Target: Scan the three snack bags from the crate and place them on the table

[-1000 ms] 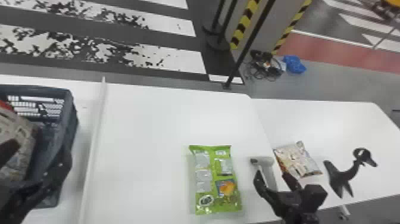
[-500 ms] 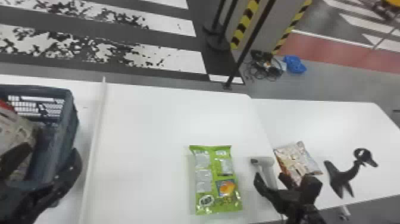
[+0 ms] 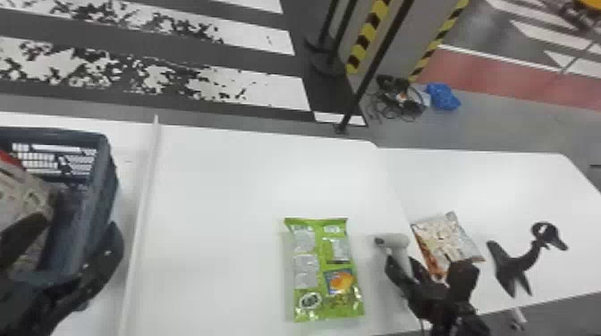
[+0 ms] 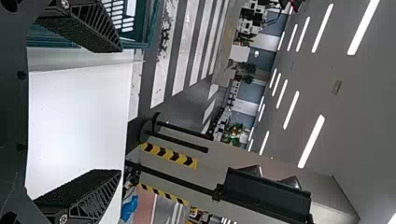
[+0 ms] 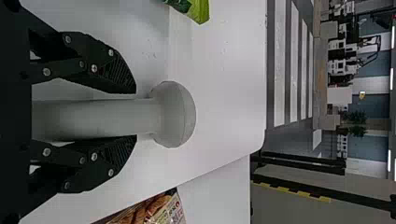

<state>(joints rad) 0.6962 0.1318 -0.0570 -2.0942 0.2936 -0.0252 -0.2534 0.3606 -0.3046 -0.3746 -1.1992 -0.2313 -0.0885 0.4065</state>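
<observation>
The right gripper (image 5: 136, 114) has narrowed around the scanner (image 5: 112, 116), a slim gap remaining; probably the green snack bag (image 3: 324, 272), just left of the scanner, gets scanned next. Right of the scanner lies another bag (image 3: 447, 239); well left, the left gripper (image 4: 120, 111) gapes wide.

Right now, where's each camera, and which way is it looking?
Head: on my head, facing forward and down; white table, black left claw, right claw.
Left wrist: on that wrist, facing past its claw to striped floor.
Right wrist: on that wrist, facing past its claw at the grey scanner.
Head and right wrist share the shiny green bag.
</observation>
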